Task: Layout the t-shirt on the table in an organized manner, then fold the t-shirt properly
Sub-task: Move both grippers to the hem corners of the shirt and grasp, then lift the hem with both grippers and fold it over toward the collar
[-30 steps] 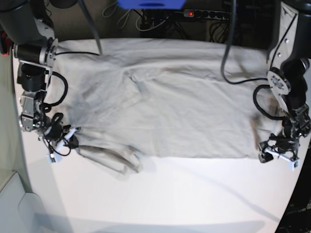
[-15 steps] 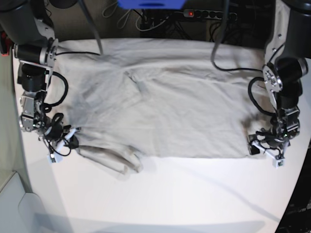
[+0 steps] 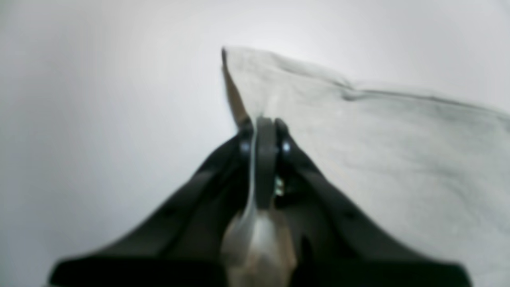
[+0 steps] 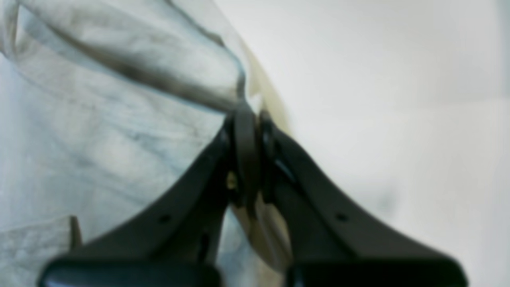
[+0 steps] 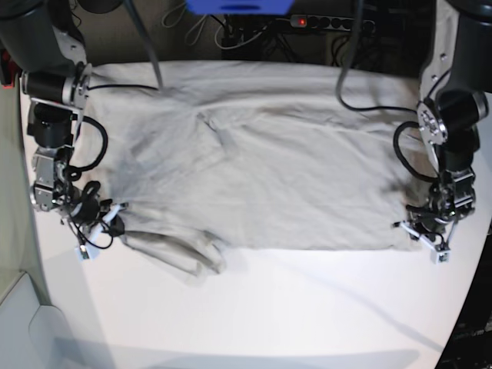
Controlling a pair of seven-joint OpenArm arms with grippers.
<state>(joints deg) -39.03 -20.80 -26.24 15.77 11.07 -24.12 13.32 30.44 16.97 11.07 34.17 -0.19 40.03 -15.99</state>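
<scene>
In the left wrist view, the left gripper (image 3: 265, 131) has just snapped closed; its jaws now meet on a thin edge of the t-shirt (image 3: 378, 151), at the corner that rises to a point above them, with bare table (image 3: 99, 119) to the left. The right wrist view shows the right gripper (image 4: 249, 119) clamped as before on a bunched fold of the t-shirt (image 4: 99, 131), cloth spreading to its left and white table (image 4: 378, 99) to its right. In the base view, the t-shirt (image 5: 269, 169) lies spread across the far half of the table (image 5: 307, 307), creased near the middle and rumpled at its near-left corner. The left gripper (image 5: 425, 233), which stood open just beside the near-right corner a moment earlier, has moved in onto that corner; the right gripper (image 5: 104, 219) has not moved from the near-left corner. With both near corners now pinched, the arms look set to pull the cloth taut or begin the fold, though the bunched left corner may need smoothing first.
</scene>
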